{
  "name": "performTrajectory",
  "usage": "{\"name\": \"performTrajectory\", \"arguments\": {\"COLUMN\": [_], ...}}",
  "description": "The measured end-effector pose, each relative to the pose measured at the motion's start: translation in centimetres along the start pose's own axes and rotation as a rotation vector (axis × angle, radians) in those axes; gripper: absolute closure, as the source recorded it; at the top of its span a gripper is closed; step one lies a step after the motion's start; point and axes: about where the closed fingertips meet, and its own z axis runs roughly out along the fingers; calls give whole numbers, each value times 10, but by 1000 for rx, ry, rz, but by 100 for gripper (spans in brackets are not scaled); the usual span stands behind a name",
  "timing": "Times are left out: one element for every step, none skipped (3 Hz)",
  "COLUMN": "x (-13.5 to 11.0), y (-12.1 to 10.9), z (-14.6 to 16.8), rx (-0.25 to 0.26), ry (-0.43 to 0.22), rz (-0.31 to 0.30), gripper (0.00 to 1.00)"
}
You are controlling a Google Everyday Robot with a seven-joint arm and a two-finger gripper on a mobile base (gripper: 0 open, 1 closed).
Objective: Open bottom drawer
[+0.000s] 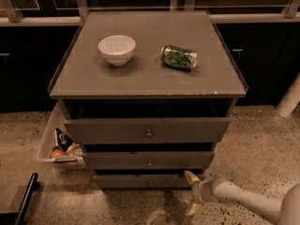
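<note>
A grey cabinet has three drawers. The bottom drawer [140,181] has the slimmest front, low near the floor, with a tiny round knob [150,183] at its centre. My gripper [191,194] comes in from the lower right on a pale arm and sits just right of that drawer's right end, near the floor. Its two yellowish fingers [190,177] are spread apart, one up and one down, holding nothing. The gripper is to the right of the knob, apart from it.
On the cabinet top stand a white bowl [116,49] and a green can [178,57] lying on its side. The top drawer [146,130] and middle drawer [148,160] stick out slightly. A bin with snack packets [60,146] stands left of the cabinet. A black bar [26,198] lies at lower left.
</note>
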Motion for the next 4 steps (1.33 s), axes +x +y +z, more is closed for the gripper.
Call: {"name": "performTrajectory", "arguments": {"x": [13, 22, 28, 31], "y": [-8, -13, -16, -21], "z": [14, 24, 30, 37], "rx": [35, 54, 68, 92], "ry": [19, 29, 30, 9], "rz": [-29, -49, -61, -81], "gripper": [0, 0, 0, 0]}}
